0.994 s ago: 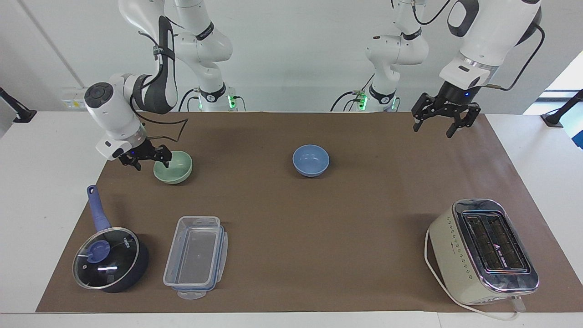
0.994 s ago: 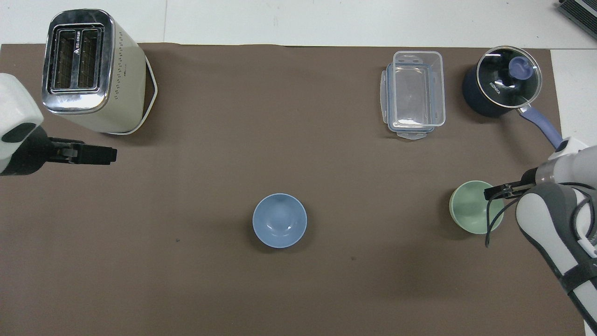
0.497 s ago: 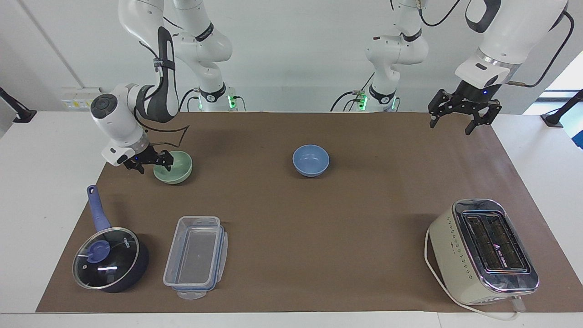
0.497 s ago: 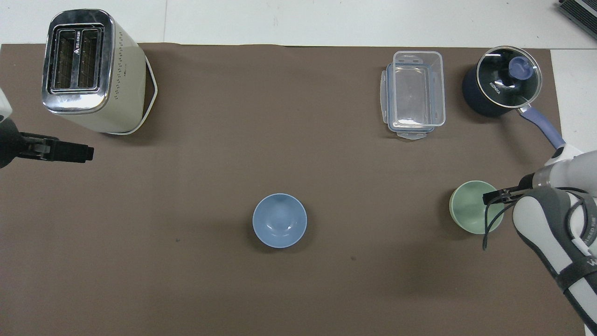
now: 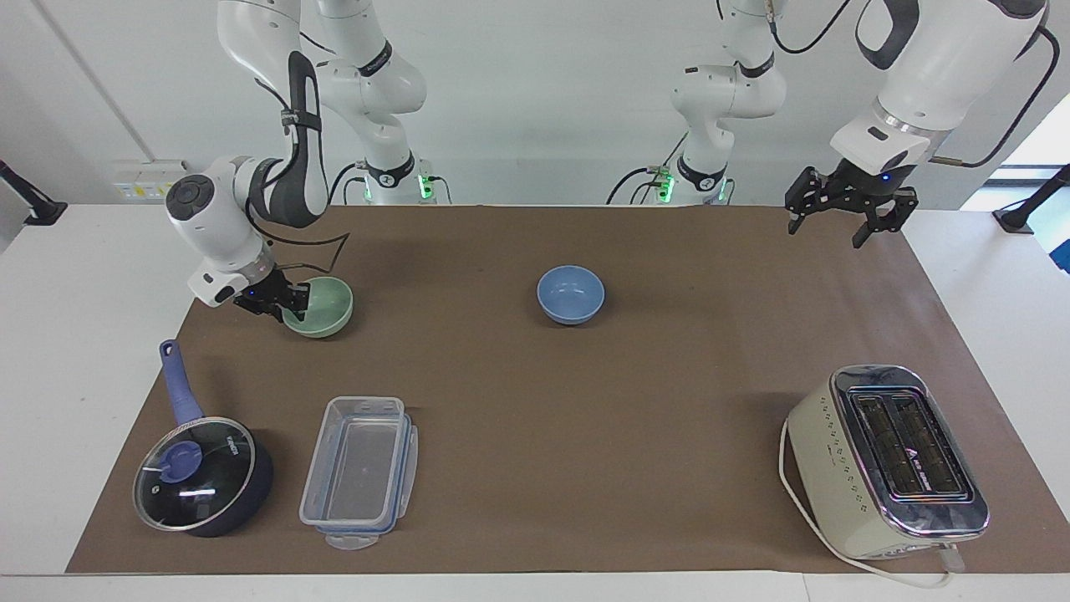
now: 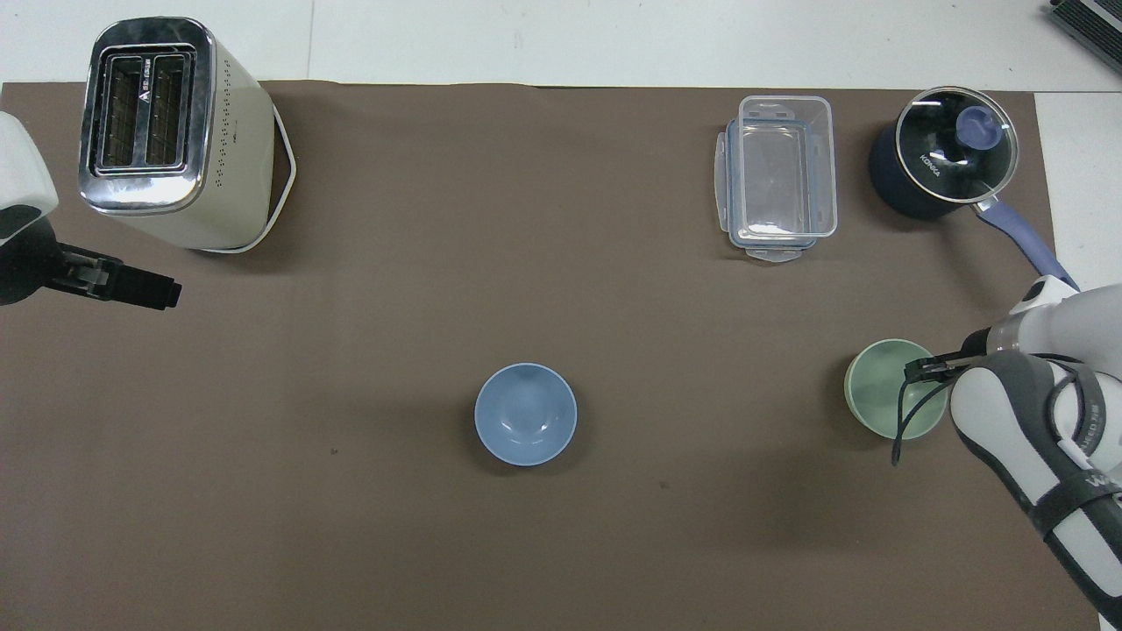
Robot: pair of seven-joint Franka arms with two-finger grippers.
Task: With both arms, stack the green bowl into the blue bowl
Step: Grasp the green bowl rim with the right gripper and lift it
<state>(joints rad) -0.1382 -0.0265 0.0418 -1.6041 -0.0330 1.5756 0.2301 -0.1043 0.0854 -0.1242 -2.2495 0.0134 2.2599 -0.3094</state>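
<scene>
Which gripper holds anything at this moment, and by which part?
The right gripper is closing on the green bowl's rim, not yet holding it, on the side toward the right arm's end; the bowl sits on the table. The left gripper is open, holding nothing.

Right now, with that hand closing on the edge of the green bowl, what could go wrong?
The right hand is about to grip only the rim of the green bowl, so once lifted the bowl might tilt or slip out.

The blue bowl sits apart near the table's middle, so a long carry over the mat gives a weak grip time to fail.

The bowls look alike in size, so an off-centre drop might leave the green one perched crooked on the rim. The left hand waits open, up over the mat's corner.
</scene>
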